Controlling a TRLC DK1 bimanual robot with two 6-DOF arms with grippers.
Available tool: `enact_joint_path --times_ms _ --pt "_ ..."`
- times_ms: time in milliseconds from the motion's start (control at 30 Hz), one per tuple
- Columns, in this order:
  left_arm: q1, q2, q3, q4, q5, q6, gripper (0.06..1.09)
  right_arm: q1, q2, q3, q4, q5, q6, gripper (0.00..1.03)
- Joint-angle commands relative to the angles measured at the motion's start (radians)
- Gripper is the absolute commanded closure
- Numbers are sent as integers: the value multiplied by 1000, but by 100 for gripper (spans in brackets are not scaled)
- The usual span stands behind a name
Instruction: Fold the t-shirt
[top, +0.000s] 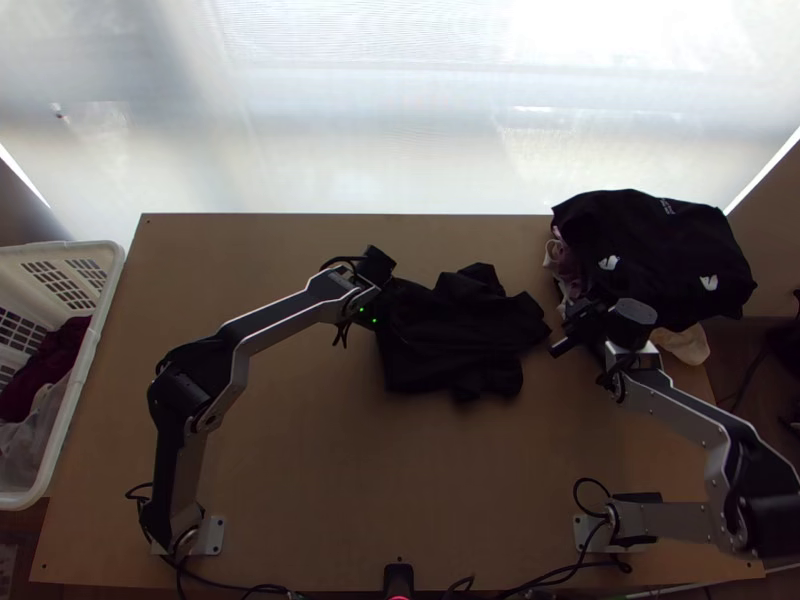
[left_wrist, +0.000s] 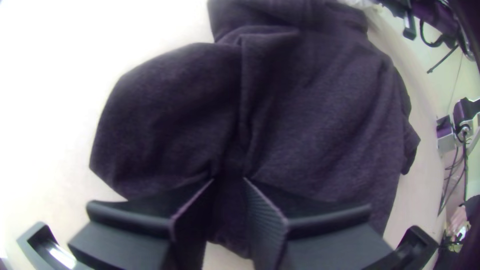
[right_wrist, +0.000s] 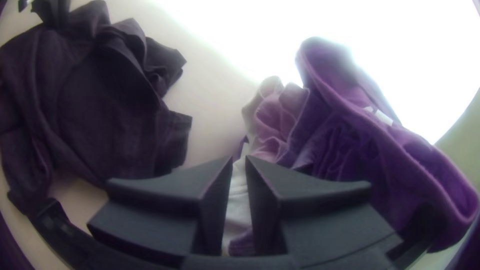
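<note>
Lower edge of the top view: small black device (top: 398, 578), cut off by the frame. Cables (top: 240, 587) trail beside it. Light wooden table (top: 330, 480) behind, arm bases at lower left and lower right.

Mid-frame: black t-shirt (top: 450, 345), rumpled and partly folded over itself, uneven edges. Dark on dark; collar and sleeves hard to sort out. Its left end runs beneath the left gripper (top: 366, 300), whose tips are lost against the black cloth from above. In the left wrist view the fingers (left_wrist: 267, 215) stand apart, dark cloth between and beyond them, creases running toward the gap. Whether they touch it, cannot tell.

Right gripper (top: 570, 332): just right of the shirt, beside the pile. Right wrist view shows its fingers (right_wrist: 265, 185) a narrow gap apart, pale cloth visible through the gap; nothing seen clamped.

Left edge: white basket (top: 92, 350), cut off, dark red cloth (top: 42, 375) and pale cloth inside.

Upper right: clothes pile, black garment (top: 680, 260) with white marks on top, pink cloth (top: 562, 262) and cream cloth (top: 685, 345) poking out; the rest hidden.
</note>
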Motion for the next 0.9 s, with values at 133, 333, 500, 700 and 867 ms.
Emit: enact_joint_path --times_ms 133,333,500,700,867 --pt "2 -145 -16 -10 19 -35 10 223 -303 5 -389 10 82 42" --pt "18 -254 -25 -45 77 -52 10 424 -306 0 -511 41 33 5" --pt "51 -328 -25 -113 166 -63 10 545 -280 3 -511 88 -13 5" --pt "104 -395 -66 -134 186 -57 10 705 -231 -1 -498 148 -8 5" --pt "183 -432 -89 -134 186 -52 10 812 -191 -4 -495 187 -8 5"
